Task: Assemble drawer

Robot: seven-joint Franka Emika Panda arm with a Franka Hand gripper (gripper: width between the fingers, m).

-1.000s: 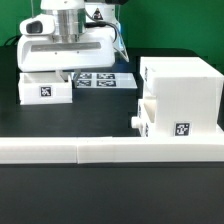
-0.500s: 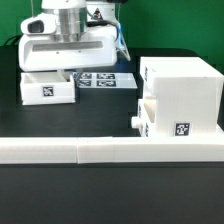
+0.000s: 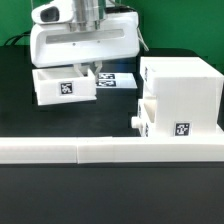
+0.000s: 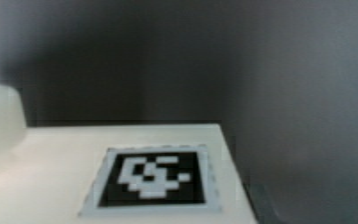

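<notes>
The white drawer casing (image 3: 182, 82) stands at the exterior view's right. One knobbed tray (image 3: 160, 122) sits in its lower slot, with its knob (image 3: 135, 121) sticking out. My gripper (image 3: 88, 70) is shut on the right end wall of the second tray (image 3: 64, 87) and holds it slightly tilted, left of the casing and apart from it. Its tag faces the camera. The wrist view shows only a blurred white tray surface with a tag (image 4: 155, 176); my fingers are out of that view.
The long low white border wall (image 3: 100, 151) runs across the front. The marker board (image 3: 117, 81) lies on the black table behind the held tray, partly hidden by it.
My gripper has moved toward the exterior view's right with the second tray in it. The tray has shifted toward the casing and now hangs slightly tilted.
</notes>
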